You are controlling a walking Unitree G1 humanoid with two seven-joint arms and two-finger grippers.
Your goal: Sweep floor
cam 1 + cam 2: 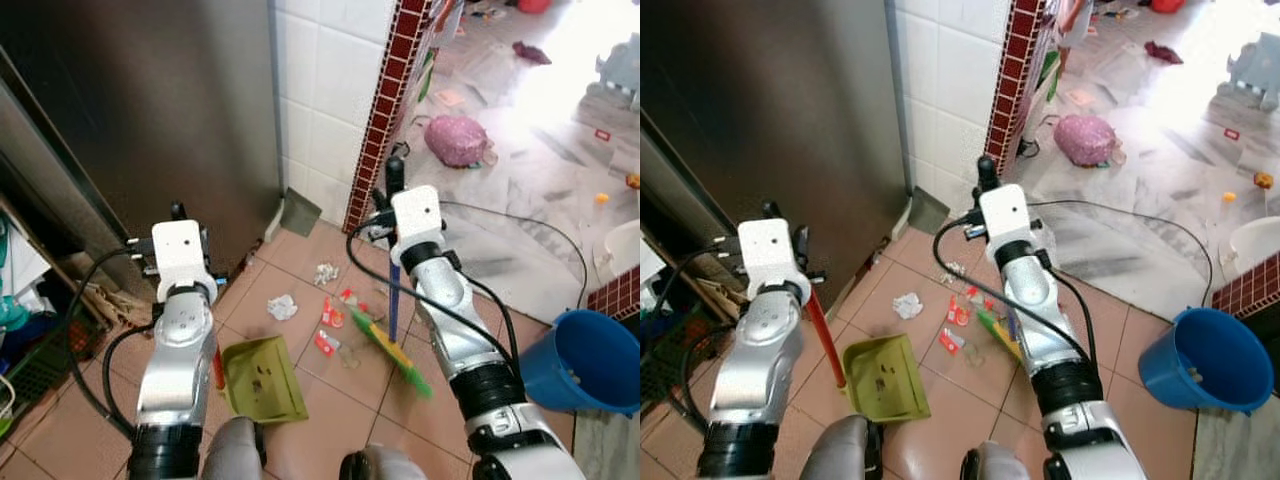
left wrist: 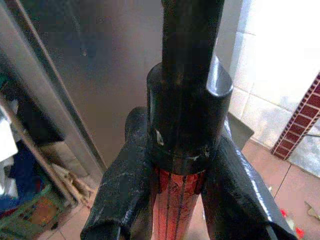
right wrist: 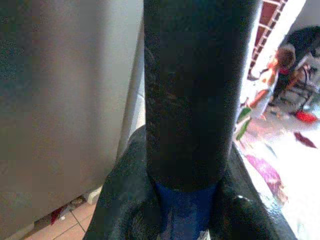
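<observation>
Terracotta tile floor (image 1: 330,400), litter (image 1: 330,318) just beyond the green dustpan (image 1: 262,378): left gripper (image 2: 175,200) clamped on its red handle, right gripper (image 3: 185,210) clamped on the broom (image 1: 393,352), so short strokes toward the dustpan look best.

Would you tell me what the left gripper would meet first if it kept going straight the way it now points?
Probably the steel fridge door: the left gripper, shut on the dustpan handle, faces that panel, though depth is unclear.
</observation>
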